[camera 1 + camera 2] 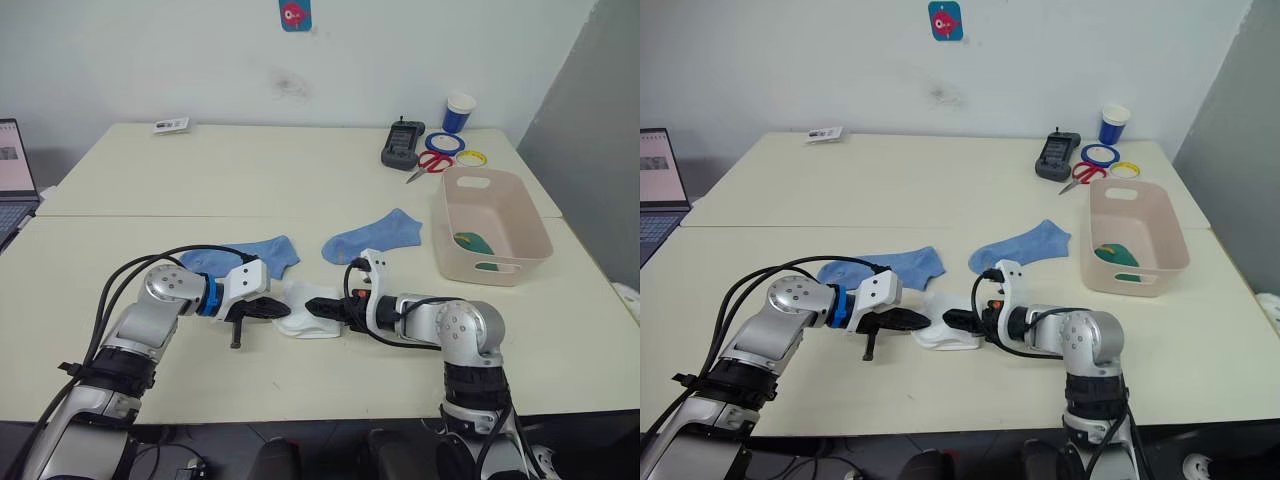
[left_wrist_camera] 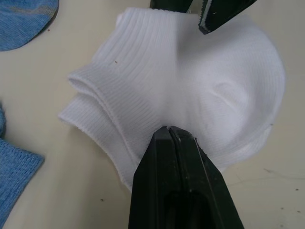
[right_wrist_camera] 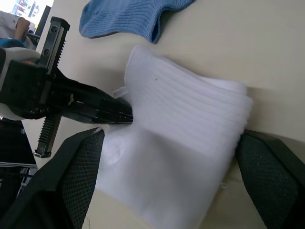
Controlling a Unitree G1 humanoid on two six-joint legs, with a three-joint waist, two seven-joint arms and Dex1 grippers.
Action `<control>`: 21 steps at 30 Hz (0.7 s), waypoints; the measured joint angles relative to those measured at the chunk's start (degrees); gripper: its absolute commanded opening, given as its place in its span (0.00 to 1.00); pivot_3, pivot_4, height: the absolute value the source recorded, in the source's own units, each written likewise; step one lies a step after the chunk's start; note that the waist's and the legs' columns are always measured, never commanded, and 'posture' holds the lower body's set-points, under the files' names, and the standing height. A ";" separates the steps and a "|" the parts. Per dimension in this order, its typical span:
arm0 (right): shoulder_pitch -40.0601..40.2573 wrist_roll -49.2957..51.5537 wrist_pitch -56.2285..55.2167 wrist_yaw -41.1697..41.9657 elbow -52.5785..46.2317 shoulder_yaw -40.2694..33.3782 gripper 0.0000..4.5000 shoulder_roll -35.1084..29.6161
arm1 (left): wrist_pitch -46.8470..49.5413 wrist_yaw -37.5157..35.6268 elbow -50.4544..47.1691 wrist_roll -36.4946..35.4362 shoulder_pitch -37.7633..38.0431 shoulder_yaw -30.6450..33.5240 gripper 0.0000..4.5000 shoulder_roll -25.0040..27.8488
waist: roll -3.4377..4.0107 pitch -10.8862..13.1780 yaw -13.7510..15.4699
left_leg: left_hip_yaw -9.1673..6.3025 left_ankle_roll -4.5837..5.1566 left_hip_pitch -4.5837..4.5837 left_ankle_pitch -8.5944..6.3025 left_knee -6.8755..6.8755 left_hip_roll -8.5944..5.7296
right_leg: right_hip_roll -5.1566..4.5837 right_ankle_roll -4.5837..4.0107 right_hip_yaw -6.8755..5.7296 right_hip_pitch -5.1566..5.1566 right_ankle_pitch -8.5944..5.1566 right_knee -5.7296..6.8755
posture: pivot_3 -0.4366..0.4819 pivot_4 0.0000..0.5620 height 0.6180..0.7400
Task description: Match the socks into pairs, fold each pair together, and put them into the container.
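Left wrist view caught my left gripper [image 2: 167, 131] pinched on the folded white pair [image 2: 190, 81] mid-table; right gripper [image 3: 167, 157] straddled it, wide open. Next, I judged: bin [image 1: 520, 215].

Head stereo pair looks down across the bench [image 1: 300, 190] toward 12 o'clock; both wrist cameras sit close, sharing the folded white socks [image 2: 190, 81].

bright even indoor light | soft faint shadows | no glare | wrist close-ups slightly soft
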 measured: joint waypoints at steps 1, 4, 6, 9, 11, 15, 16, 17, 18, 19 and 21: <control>-0.05 1.06 -0.86 -0.19 1.10 -0.49 0.99 0.01 | 0.32 0.08 -0.15 0.00 0.03 0.00 0.00 0.00 | -0.01 -0.03 -0.01 | 0.00 0.00 0.00 0.00 0.00 0.00 | 0.00 0.00 0.01 0.00 0.00 0.00 | 0.48 0.27 0.93; -0.15 3.14 -3.39 -0.31 3.68 -0.99 0.99 0.01 | 1.39 0.29 -0.54 -0.04 0.03 0.00 0.00 0.00 | 0.02 -0.10 -0.07 | 0.00 0.00 0.02 0.00 0.00 0.00 | 0.01 0.00 0.03 0.00 0.00 0.00 | 0.48 0.27 0.93; -0.20 4.19 -5.13 -0.30 5.13 -0.79 0.99 0.01 | 2.17 0.34 -0.94 -0.11 0.02 0.00 0.00 0.00 | 0.02 -0.10 -0.10 | 0.00 0.00 0.02 0.00 0.00 0.00 | 0.01 0.00 0.03 0.00 0.00 0.00 | 0.48 0.27 0.93; -0.27 6.05 -7.76 0.20 6.84 -0.07 0.99 0.01 | 2.72 0.34 -1.25 -0.22 0.00 0.05 0.00 0.00 | 0.02 -0.10 -0.12 | -0.01 0.00 0.01 0.00 0.00 0.00 | 0.03 0.00 0.03 0.00 0.00 0.00 | 0.48 0.27 0.93; -0.31 6.84 -9.00 0.73 7.84 0.38 0.99 0.00 | 3.19 0.32 -1.24 -0.28 -0.12 0.12 0.00 0.00 | 0.02 -0.09 -0.13 | -0.01 0.00 0.00 0.00 -0.01 0.00 | 0.04 0.00 0.03 -0.01 0.00 0.00 | 0.48 0.27 0.93; -0.31 8.10 -9.51 1.11 9.59 2.30 0.78 0.00 | 3.46 0.10 -1.12 -0.34 -0.52 0.14 0.00 0.09 | 0.04 -0.06 -0.12 | -0.01 0.00 -0.07 0.00 -0.03 0.01 | 0.05 0.00 0.02 -0.07 0.00 -0.01 | 0.48 0.27 0.93; -0.31 8.17 -9.52 1.10 10.00 2.76 0.71 0.00 | 3.47 0.08 -1.08 -0.34 -0.59 0.14 0.00 0.11 | 0.05 -0.05 -0.11 | -0.01 0.00 -0.09 0.00 -0.03 0.02 | 0.05 0.00 0.02 -0.08 0.00 -0.02 | 0.48 0.27 0.93; -0.31 8.17 -9.59 1.05 10.39 3.35 0.62 0.00 | 3.47 0.08 -0.98 -0.35 -0.66 0.15 0.00 0.12 | 0.05 -0.05 -0.10 | -0.01 0.00 -0.09 0.00 -0.03 0.02 | 0.05 0.00 0.03 -0.08 0.00 -0.02 | 0.48 0.27 0.93; -0.31 8.19 -9.60 1.03 10.72 4.01 0.53 0.00 | 3.49 0.10 -0.87 -0.37 -0.75 0.21 0.00 0.13 | 0.05 -0.04 -0.10 | -0.02 0.00 -0.11 0.00 -0.03 0.02 | 0.05 0.00 0.03 -0.09 0.00 -0.03 | 0.48 0.27 0.93; -0.31 8.19 -9.61 1.01 11.10 4.35 0.47 0.00 | 3.51 0.15 -0.76 -0.37 -0.85 0.26 0.00 0.13 | 0.05 -0.02 -0.08 | -0.02 0.00 -0.12 0.00 -0.03 0.02 | 0.04 0.00 0.03 -0.10 0.00 -0.03 | 0.48 0.27 0.93; -0.30 8.23 -9.87 0.79 11.98 4.79 0.27 0.00 | 3.60 0.27 -0.60 -0.40 -0.91 0.44 0.00 0.13 | 0.06 0.01 -0.02 | -0.03 0.01 -0.13 0.00 -0.03 0.02 | 0.02 0.00 0.03 -0.10 0.00 -0.03 | 0.48 0.27 0.93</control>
